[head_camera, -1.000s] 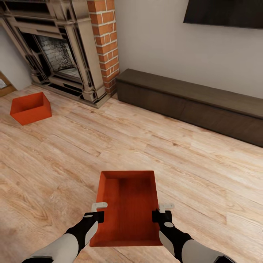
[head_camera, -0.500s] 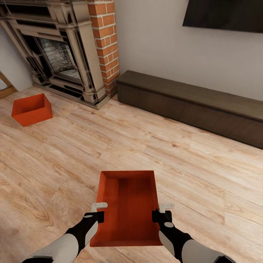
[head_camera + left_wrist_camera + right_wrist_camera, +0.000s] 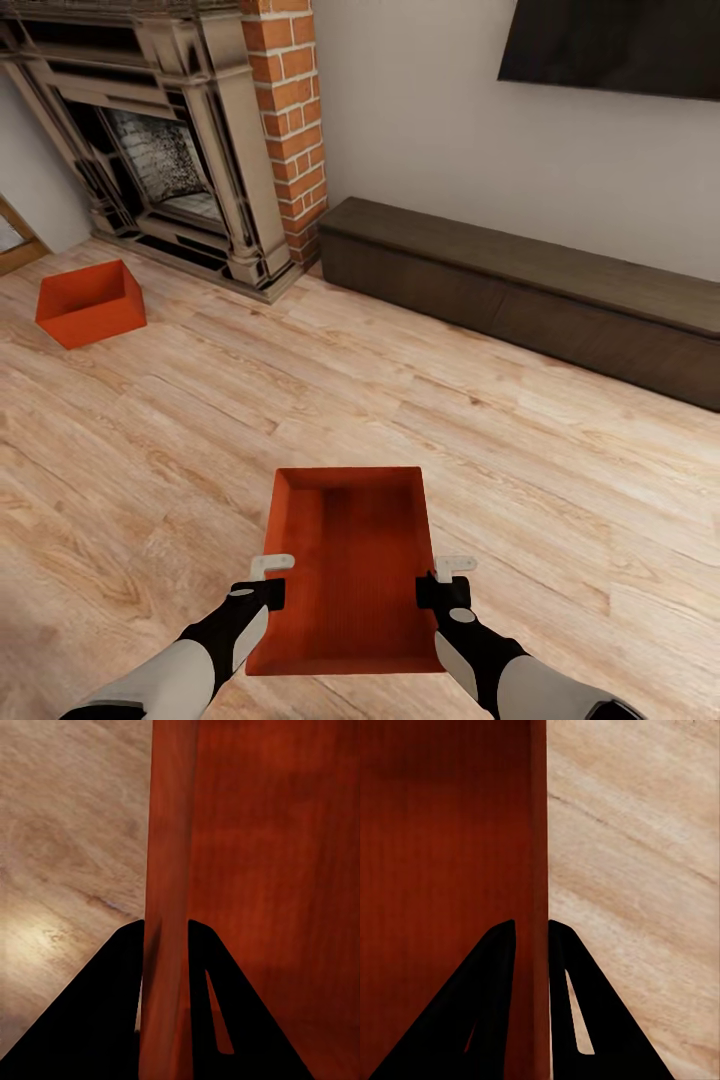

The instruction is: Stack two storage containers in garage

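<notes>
Both arms are holding one storage container out in front of the trunk, above the light wood plank floor of the living room. Left pincer is pinching the container's left wall; in the left wrist view the wall is sitting between the two dark fingers, one outside, one inside the bin. Right pincer is pinching the right wall the same way; in the right wrist view the wall edge is running up between its fingers, plank floor on the outer side. Container is sitting roughly level, open top facing up, nothing showing inside, long axis pointing away from the robot. Second storage container is sitting on the plank floor well apart, far left, near the ornate dark fireplace and just in front of its hearth edge, open top up. Red brick chimney is rising just right of the fireplace. Long low dark-brown bench is running along the white wall to the right of the chimney, with the black TV mounted above it.
</notes>
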You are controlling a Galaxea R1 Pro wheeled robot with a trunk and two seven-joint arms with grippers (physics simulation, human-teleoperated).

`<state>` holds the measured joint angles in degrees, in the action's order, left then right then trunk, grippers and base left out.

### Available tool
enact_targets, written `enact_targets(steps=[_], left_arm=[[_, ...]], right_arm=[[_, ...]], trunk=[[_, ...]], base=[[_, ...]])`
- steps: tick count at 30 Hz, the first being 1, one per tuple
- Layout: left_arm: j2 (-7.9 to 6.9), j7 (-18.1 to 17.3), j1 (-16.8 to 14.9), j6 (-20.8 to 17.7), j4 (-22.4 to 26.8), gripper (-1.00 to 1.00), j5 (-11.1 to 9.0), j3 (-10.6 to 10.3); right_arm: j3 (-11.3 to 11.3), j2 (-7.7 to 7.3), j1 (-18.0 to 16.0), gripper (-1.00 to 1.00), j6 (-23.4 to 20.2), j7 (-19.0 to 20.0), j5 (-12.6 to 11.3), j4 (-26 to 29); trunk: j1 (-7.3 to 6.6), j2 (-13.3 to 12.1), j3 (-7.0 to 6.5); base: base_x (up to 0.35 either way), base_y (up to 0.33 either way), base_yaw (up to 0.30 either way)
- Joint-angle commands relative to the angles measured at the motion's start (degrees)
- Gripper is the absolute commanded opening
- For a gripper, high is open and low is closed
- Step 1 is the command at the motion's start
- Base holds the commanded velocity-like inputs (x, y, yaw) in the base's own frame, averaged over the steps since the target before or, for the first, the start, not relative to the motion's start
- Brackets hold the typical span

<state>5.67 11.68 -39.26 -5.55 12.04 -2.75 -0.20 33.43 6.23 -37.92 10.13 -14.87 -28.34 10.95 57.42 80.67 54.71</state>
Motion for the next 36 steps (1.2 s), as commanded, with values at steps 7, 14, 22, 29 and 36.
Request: enact_targets(steps=[7,14,22,29,36], left_arm=[[-0.05,0.57,-0.03,0.01,0.34,-1.00,1.26,0.55],[-0.05,0.59,-0.03,0.01,0.35,-1.00,1.26,0.57],[-0.11,0.59,-0.03,0.01,0.35,-1.00,1.24,0.59],[-0.21,0.59,-0.03,0.01,0.35,-1.00,1.22,0.60],[-0.45,0.59,-0.03,0.01,0.38,-1.00,1.18,0.64]], right_arm=[[0.23,0.00,-0.01,-1.00,0.32,-0.41,-1.63,-0.48],[0.23,-0.03,-0.02,-1.00,0.32,-0.42,-1.66,-0.46],[0.15,-0.15,-0.04,-1.00,0.33,-0.42,-1.80,-0.40],[0.13,-0.16,-0.01,-1.00,0.32,-0.42,-1.88,-0.40],[0.14,-0.16,-0.04,-1.00,0.32,-0.42,-1.89,-0.40]], trunk=[[-1.54,-2.80,-1.23],[-3.08,-5.61,-2.49],[-4.84,-8.82,-3.93],[-6.38,-11.63,-5.18],[-7.91,-14.43,-6.44]], base=[[0.000,0.000,0.000],[0.000,0.000,0.000],[0.000,0.000,0.000],[0.000,0.000,0.000],[0.000,0.000,0.000]])
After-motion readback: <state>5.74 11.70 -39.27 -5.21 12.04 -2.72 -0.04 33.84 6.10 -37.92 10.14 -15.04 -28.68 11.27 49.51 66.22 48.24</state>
